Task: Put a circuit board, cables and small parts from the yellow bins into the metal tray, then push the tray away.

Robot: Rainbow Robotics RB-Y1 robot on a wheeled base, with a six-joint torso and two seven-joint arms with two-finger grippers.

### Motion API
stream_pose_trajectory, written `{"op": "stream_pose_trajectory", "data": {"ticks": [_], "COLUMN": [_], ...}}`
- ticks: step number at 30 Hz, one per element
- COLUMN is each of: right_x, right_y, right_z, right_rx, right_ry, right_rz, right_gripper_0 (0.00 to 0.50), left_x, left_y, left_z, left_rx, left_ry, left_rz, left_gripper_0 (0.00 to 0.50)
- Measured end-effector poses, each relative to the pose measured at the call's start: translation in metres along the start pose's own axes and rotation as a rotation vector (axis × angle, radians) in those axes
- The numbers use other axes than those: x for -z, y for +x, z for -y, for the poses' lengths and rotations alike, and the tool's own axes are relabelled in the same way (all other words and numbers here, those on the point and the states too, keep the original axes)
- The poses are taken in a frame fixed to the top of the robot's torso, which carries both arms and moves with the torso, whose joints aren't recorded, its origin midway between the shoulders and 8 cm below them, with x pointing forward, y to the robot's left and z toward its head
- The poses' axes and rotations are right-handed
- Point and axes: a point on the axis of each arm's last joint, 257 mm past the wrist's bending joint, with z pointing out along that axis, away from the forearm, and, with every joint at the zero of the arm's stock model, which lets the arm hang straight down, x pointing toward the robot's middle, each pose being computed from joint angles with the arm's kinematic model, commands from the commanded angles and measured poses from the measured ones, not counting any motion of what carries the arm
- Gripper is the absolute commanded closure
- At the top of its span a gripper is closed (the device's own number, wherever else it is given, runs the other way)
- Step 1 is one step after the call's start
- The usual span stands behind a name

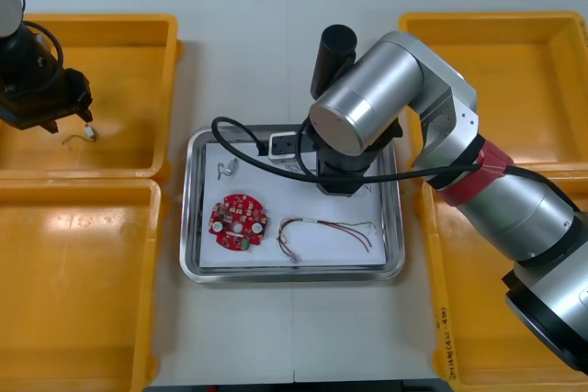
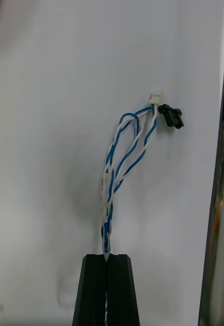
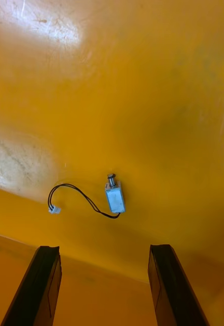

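Right gripper [image 2: 107,256]: jaws pinched on blue-white cable [image 2: 123,163], which trails straight ahead of them over the tray [image 1: 190,227] floor | Left gripper [image 3: 104,247]: jaws wide, small part [image 3: 115,197] ahead, between their lines, long axis pointing away from them, on bin [image 3: 142,76] floor.

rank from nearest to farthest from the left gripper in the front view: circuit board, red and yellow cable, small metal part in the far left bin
Left gripper, open over the far left yellow bin:
1. small metal part, in that bin, just ahead of it.
2. circuit board, left side of the metal tray.
3. red and yellow cable, right of the board.
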Motion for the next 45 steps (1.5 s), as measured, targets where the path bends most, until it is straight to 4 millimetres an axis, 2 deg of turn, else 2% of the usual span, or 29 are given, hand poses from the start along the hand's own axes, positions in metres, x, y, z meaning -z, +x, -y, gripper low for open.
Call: {"op": "stream_pose_trajectory", "data": {"ticks": [5,6,8,9,11,13,26,38,41,45], "right_x": [-0.001,-0.002,-0.002,-0.002,-0.002,-0.002,0.002,0.028,0.035,0.044], "right_y": [-0.001,-0.001,-0.001,-0.001,-0.003,-0.005,-0.013,-0.004,-0.005,-0.002], "right_z": [-0.003,-0.003,-0.004,-0.004,-0.004,-0.003,-0.007,-0.008,-0.009,-0.009], "right_rx": [0.008,0.009,0.011,0.012,0.012,0.012,-0.007,-0.075,-0.120,-0.265], "right_ry": [-0.003,-0.004,-0.005,-0.006,-0.005,-0.002,-0.038,-0.115,-0.143,-0.161], "right_rz": [-0.003,-0.004,-0.004,-0.003,0.003,0.010,0.059,0.095,0.130,0.135], "right_gripper_0": [0.500,0.486,0.325,0.297,0.066,0.000,0.000,0.000,0.000,0.000], "left_x": [0.000,0.000,-0.001,-0.001,-0.003,-0.004,-0.022,-0.037,-0.040,-0.042], "left_y": [-0.007,-0.008,-0.012,-0.013,-0.015,-0.015,-0.009,-0.003,-0.002,-0.001], "left_z": [0.005,0.006,0.008,0.008,0.009,0.009,0.007,0.016,0.014,0.011], "left_rx": [0.001,0.001,0.002,0.002,0.003,0.005,0.012,0.008,0.009,0.012], "left_ry": [0.020,0.024,0.033,0.037,0.043,0.046,0.058,0.075,0.072,0.064], "left_rz": [0.027,0.033,0.046,0.052,0.061,0.066,0.068,0.077,0.076,0.074], "left_gripper_0": [0.000,0.000,0.000,0.000,0.000,0.000,0.000,0.000,0.000,0.000]}}
